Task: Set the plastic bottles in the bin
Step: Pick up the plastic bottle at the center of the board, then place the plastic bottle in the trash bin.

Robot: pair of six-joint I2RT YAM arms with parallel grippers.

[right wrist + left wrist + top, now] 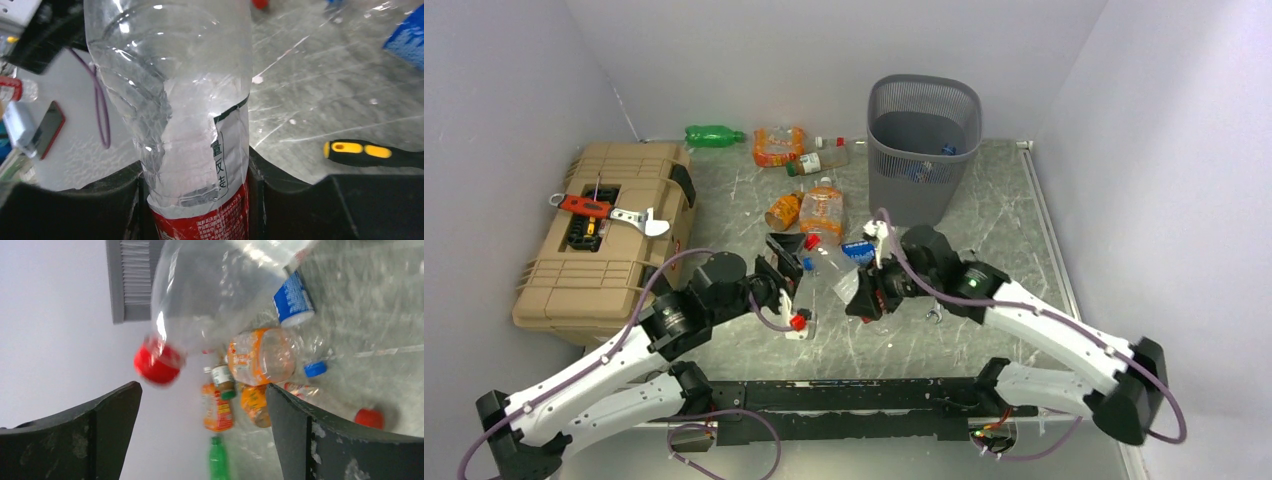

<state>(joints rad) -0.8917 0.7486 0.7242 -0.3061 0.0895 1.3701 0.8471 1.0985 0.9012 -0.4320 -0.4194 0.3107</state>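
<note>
My right gripper [864,298] [195,170] is shut on a clear bottle with a red label [190,125], held above the table; the bottle reaches left [819,285] to its red cap [799,322]. My left gripper [786,262] [202,387] is open and empty, with that bottle's red-capped end [159,362] just beyond its fingertips. The dark grey mesh bin [921,150] [132,280] stands at the back, with a few bottles inside. A green bottle [714,135] [218,460], orange bottles [822,208] [260,355] and a blue-labelled bottle [859,250] [292,302] lie on the table.
A tan toolbox [609,235] with a red tool and a wrench on top sits at the left. A black-and-yellow screwdriver [372,152] lies by my right gripper. A red-capped bottle lies on the table. Walls close in on three sides.
</note>
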